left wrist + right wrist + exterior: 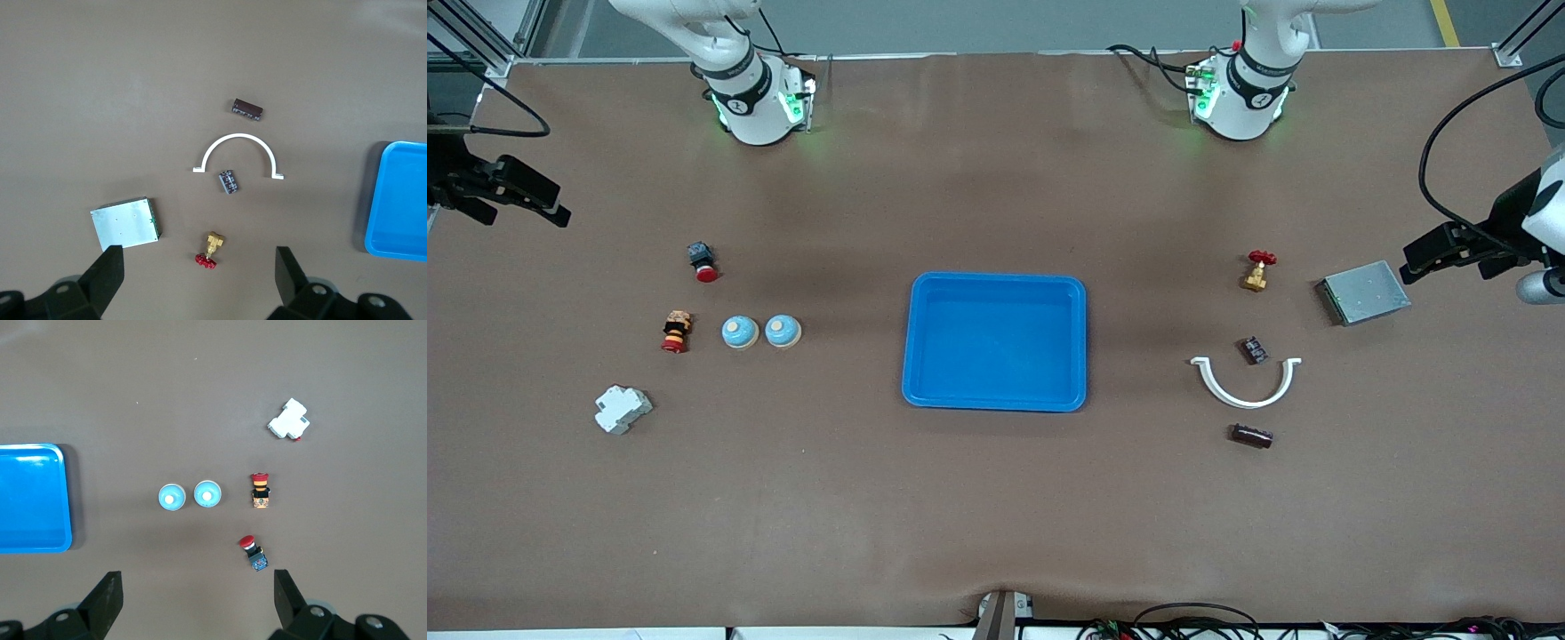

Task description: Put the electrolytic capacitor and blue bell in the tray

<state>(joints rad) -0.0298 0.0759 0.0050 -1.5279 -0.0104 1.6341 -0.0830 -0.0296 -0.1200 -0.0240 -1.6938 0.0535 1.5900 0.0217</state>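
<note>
The bright blue tray [925, 391] lies empty at the table's middle; it also shows in the left wrist view [377, 207] and the right wrist view [64, 500]. Two blue bells [740, 332] [783, 331] stand side by side toward the right arm's end [207, 494]. The dark brown electrolytic capacitor [1252, 436] lies toward the left arm's end [247, 109]. My left gripper [199, 269] [1432, 253] is open and empty, high over the grey box and the valve. My right gripper [197, 588] is open and empty, high over the table.
Near the capacitor lie a white half-ring clamp [1246, 384], a small black component [1255, 349], a red-handled brass valve [1258, 269] and a grey metal box [1365, 292]. Near the bells are a red push button [703, 260], a stacked red button [677, 331] and a white breaker [623, 409].
</note>
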